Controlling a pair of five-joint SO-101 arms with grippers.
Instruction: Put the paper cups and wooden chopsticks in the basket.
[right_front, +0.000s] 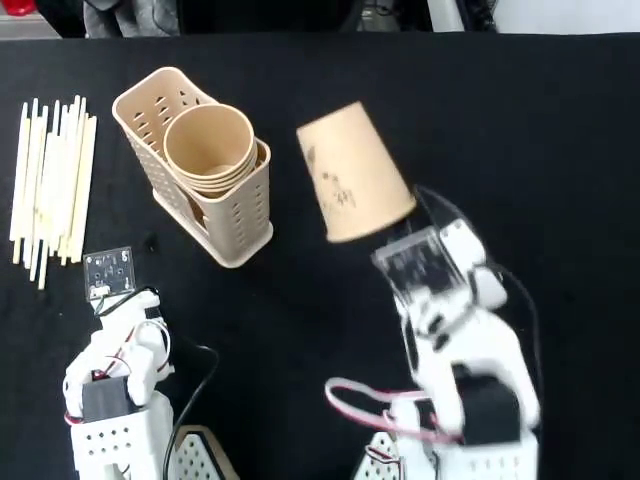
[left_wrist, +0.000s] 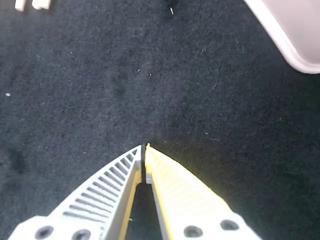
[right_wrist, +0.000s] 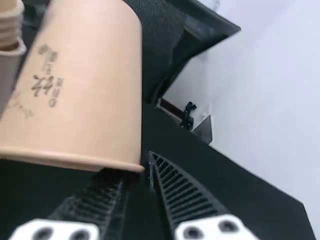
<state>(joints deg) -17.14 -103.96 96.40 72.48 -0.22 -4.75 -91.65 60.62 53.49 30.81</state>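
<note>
Right claw grasping a paper cup by its rim beside the basket.

The right claw (right_wrist: 139, 172) is clenched on the rim of a paper cup (right_wrist: 85, 85), which is tilted with its base pointing away from the arm, near the basket (right_front: 240, 228). The basket stands on the black tabletop (right_front: 520, 120) with stacked cups (right_front: 210, 150) inside. The left claw (left_wrist: 144, 151) is closed on nothing, low over the tabletop. The wooden chopsticks (right_front: 50, 180) lie loose beyond the basket's other side.

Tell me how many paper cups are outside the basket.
1. The paper cup is tilted, its rim held by the right gripper, beside the basket. Other stacked cups sit inside the basket.
</note>
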